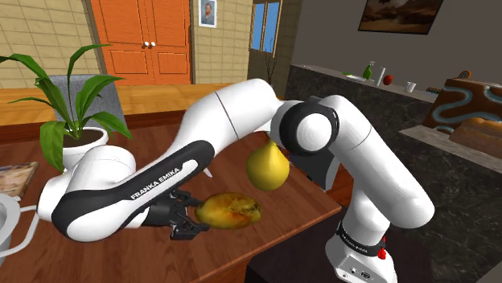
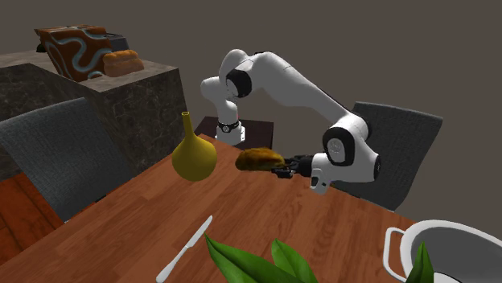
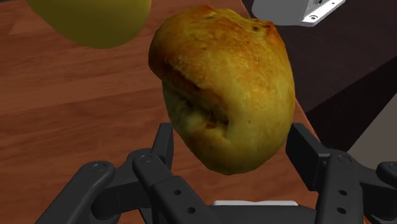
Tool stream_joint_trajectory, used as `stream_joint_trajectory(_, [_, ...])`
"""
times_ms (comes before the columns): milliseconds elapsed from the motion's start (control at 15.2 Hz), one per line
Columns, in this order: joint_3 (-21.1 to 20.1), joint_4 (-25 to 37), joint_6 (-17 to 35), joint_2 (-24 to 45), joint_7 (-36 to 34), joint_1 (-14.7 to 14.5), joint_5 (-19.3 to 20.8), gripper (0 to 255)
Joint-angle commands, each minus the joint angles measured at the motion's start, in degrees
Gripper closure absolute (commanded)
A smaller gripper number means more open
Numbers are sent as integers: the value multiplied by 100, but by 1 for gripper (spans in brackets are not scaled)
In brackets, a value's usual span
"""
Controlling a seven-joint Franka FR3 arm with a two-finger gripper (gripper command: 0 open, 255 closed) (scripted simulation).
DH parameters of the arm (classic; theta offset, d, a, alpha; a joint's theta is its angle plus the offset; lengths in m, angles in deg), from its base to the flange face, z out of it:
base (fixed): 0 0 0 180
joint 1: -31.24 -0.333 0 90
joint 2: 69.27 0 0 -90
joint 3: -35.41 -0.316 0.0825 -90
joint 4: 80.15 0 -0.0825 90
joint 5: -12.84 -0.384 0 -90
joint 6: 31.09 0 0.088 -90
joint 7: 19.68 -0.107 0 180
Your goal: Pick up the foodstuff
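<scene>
A golden-brown baked bun (image 1: 229, 211) (image 2: 257, 158) (image 3: 222, 89) with a dark split along its side is clasped between the black fingers (image 3: 163, 145) of my gripper (image 1: 193, 219) (image 2: 280, 168) (image 3: 232, 153). The gripper is shut on the bun and holds it sideways, low over the brown wooden table (image 1: 310, 201) (image 2: 265, 213). Whether the bun touches the table I cannot tell. The bun is near the table edge closest to the robot's stand (image 1: 358, 257).
A yellow gourd-shaped vase (image 1: 267, 166) (image 2: 193, 157) (image 3: 89, 19) stands close beside the bun. A knife (image 2: 185, 249), a potted plant (image 1: 72, 120) and a white pot (image 2: 450, 249) are farther along the table. Grey chairs (image 2: 48, 161) flank it.
</scene>
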Motion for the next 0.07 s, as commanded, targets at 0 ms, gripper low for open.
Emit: stream_joint_trajectory(0, [-5, -3, -30, -36, 9, 4, -4, 255])
